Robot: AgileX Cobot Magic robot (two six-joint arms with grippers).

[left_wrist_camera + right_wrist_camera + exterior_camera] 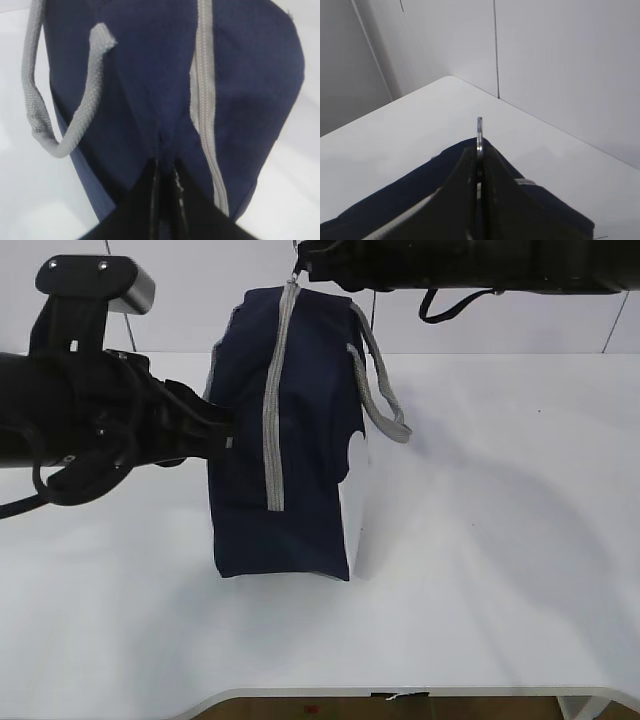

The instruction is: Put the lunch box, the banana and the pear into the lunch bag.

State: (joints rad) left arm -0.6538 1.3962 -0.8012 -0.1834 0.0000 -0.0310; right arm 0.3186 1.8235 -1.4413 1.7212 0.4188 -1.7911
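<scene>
The navy lunch bag [300, 440] stands on the white table [500, 540]. Its grey zipper [272, 410] looks closed along its visible length. My left gripper [228, 435] is shut on a fold of the bag's navy fabric on its left side, which also shows in the left wrist view [165, 167]. My right gripper [303, 270] is shut on the zipper's metal ring pull [479, 127] at the bag's far top end. The lunch box, the banana and the pear are out of view.
A grey strap handle [385, 390] hangs off the bag's right side, and another strap [35, 100] loops on its left. The table's front edge [400, 692] is near the bottom. A panelled wall [545, 60] stands behind.
</scene>
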